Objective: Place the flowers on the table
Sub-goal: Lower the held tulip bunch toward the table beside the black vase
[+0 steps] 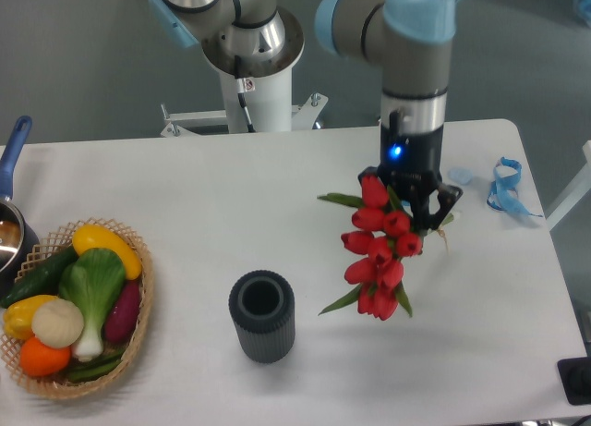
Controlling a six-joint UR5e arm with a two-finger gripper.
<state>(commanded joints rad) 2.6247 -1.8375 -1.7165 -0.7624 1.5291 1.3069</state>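
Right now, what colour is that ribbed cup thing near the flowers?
Dark grey; the ribbed cup shows clearly in the fixed camera view.

No readable text, label, brand name, number or sign appears anywhere in this view. The gripper (417,215), at about two o'clock from the centre, shows only a small glowing blue light on its dark body, with no lettering legible there.
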